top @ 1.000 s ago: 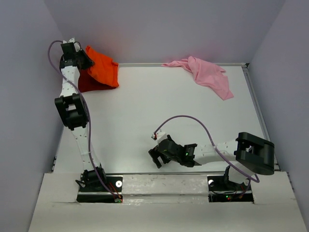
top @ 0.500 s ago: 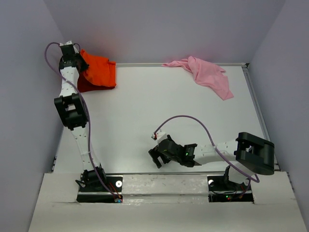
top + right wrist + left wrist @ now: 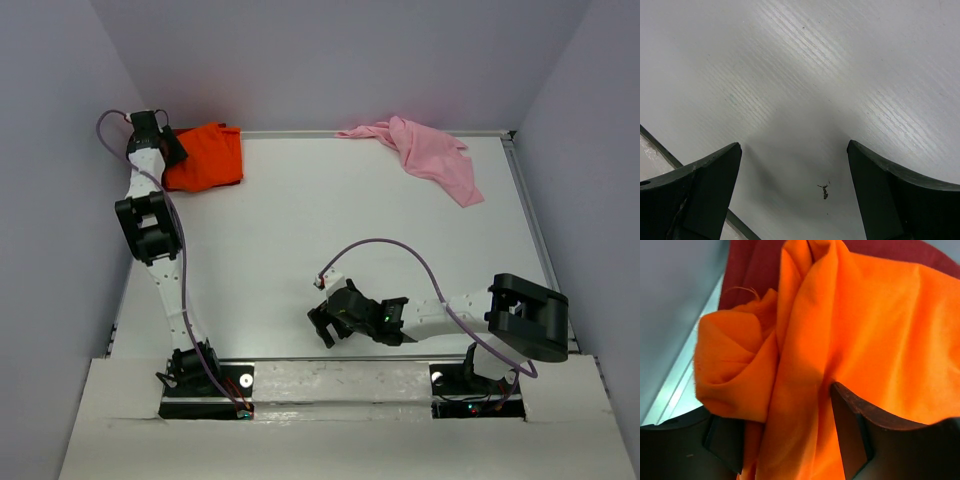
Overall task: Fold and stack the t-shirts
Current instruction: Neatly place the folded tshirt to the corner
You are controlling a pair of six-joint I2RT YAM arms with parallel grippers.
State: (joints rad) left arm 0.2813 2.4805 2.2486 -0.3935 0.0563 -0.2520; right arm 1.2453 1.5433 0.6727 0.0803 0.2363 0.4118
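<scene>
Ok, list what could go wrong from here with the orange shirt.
1. The orange t-shirt bunches between the fingers of the open left end effector; pulling away could snag it and drag it off the dark red t-shirt beneath.
2. It looks rumpled rather than flat, so the pink t-shirt, unfolded at the far edge, might later sit unevenly on it.

My arms [image 3: 172, 290] are slim white links broken by bulky black joint housings [image 3: 527, 315]. Behind each claw a thin purple cable [image 3: 390, 243] loops back along the arm. My left claw [image 3: 790, 440] has dark, flat-faced wedge fingers [image 3: 850, 440]. My right claw [image 3: 792, 190] wears the same, matte, broad at the base and narrowing toward the tips.
</scene>
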